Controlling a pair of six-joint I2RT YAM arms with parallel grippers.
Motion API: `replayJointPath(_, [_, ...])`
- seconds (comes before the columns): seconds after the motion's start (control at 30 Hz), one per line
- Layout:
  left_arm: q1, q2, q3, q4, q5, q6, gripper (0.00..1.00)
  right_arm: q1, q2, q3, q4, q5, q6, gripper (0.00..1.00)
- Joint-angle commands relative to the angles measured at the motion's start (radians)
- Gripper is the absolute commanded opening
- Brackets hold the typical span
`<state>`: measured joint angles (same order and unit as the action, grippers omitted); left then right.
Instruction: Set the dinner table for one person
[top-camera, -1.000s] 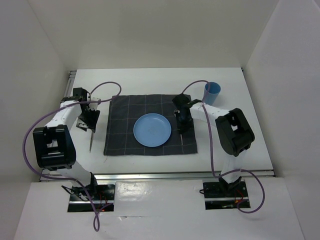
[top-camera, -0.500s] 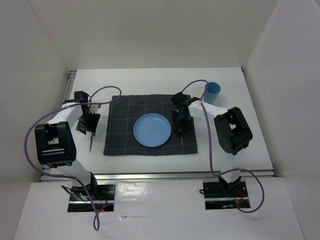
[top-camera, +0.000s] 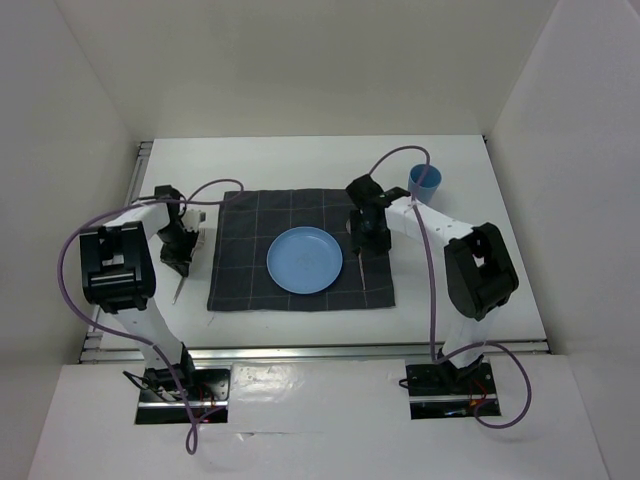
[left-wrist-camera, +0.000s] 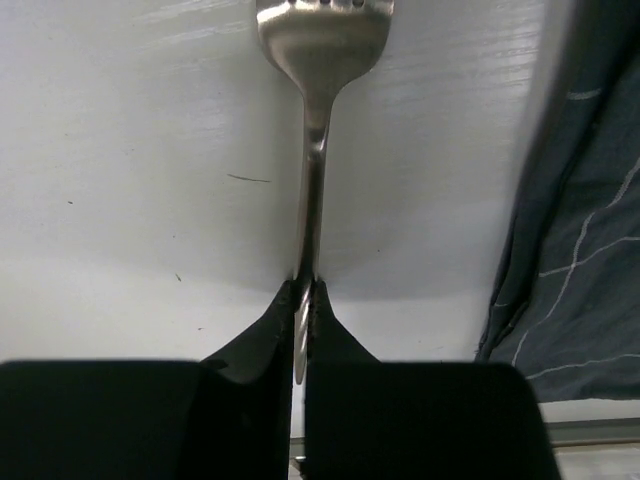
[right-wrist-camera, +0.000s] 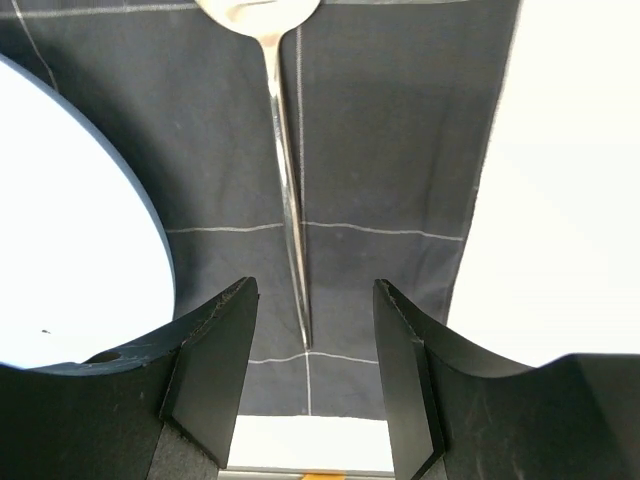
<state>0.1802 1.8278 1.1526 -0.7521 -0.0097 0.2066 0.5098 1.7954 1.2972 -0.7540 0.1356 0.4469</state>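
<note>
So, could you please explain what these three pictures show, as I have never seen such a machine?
These are two robot arms bolted to a white tabletop. One picture looks down from above; the other two come from cameras on each wrist. On the table lie a dark grey checked cloth, with a round blue plate on it, and a blue cup past its far right corner. The left gripper is shut on a metal fork beside the cloth. The right gripper is open above a metal spoon lying on the cloth right of the plate.

The cloth is dark grey with pale checks, plate and cup blue, fork and spoon silver.
</note>
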Motion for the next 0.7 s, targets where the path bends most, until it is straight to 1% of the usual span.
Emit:
replayJointPath(0.0, [0.034,0.071,-0.013,0.030,0.102,-0.035,0.00,0.001,-0.080,0.030,-0.025,0.056,0.024,0.58])
replayJointPath(0.07, [0.065,0.042,0.013,0.014,0.167,-0.058,0.00,0.001,-0.090,0.030,-0.025,0.056,0.024,0.58])
replayJointPath(0.13, [0.074,0.007,0.032,0.002,0.177,-0.090,0.00,0.001,-0.100,0.030,-0.025,0.068,0.024,0.58])
replayJointPath(0.23, [0.074,-0.100,0.077,-0.013,0.162,-0.131,0.00,0.001,-0.111,0.021,-0.034,0.079,0.033,0.58])
replayJointPath(0.27, [0.074,-0.129,0.108,-0.013,0.180,-0.151,0.00,0.001,-0.111,0.020,-0.034,0.088,0.033,0.58])
replayJointPath(0.33, [0.065,-0.212,0.121,-0.038,0.243,-0.231,0.00,0.001,-0.111,0.010,-0.034,0.097,0.044,0.58])
replayJointPath(0.37, [0.050,-0.234,0.121,-0.047,0.261,-0.255,0.00,0.001,-0.111,0.001,-0.034,0.098,0.044,0.58])
replayJointPath(0.4, [0.001,-0.252,0.121,-0.047,0.261,-0.283,0.00,0.001,-0.111,0.001,-0.025,0.098,0.053,0.58])
replayJointPath(0.43, [-0.030,-0.281,0.110,-0.047,0.245,-0.333,0.00,0.001,-0.111,0.001,-0.025,0.098,0.053,0.58])
replayJointPath(0.5, [-0.096,-0.282,0.092,-0.047,0.205,-0.383,0.00,0.001,-0.111,0.001,-0.025,0.075,0.053,0.58])
replayJointPath(0.53, [-0.157,-0.282,0.091,-0.047,0.167,-0.412,0.00,0.001,-0.100,0.001,-0.025,0.075,0.053,0.58])
replayJointPath(0.6, [-0.227,-0.233,0.091,-0.038,0.133,-0.473,0.00,0.001,-0.100,0.001,-0.025,0.075,0.062,0.58])
replayJointPath(0.63, [-0.246,-0.216,0.091,-0.038,0.122,-0.508,0.00,0.001,-0.109,0.001,-0.025,0.084,0.062,0.58])
replayJointPath(0.67, [-0.263,-0.187,0.091,-0.017,0.122,-0.509,0.00,0.001,-0.110,0.001,-0.025,0.084,0.062,0.58])
